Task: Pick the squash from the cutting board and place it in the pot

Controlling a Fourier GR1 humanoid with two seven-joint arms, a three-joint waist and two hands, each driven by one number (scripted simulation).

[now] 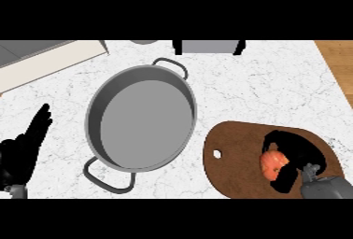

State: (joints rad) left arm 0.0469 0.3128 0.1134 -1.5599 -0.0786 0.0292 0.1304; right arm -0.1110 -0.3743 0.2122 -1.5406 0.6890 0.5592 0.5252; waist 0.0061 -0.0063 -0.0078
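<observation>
An orange squash [273, 162] lies on the brown cutting board [234, 161] at the lower right. My right hand [298, 151] is over it, fingers arched above and thumb below, curled round the squash and hiding its right side. The grey pot [141, 122], with two loop handles, stands to the board's left with nothing inside. At the left edge my left hand [24, 149] rests open, fingers pointing up.
A grey appliance [207, 46] stands at the back edge, with a round grey object [143, 41] beside it. A beige slab [48, 60] lies at the upper left. Wooden floor [338, 60] shows past the counter's right edge.
</observation>
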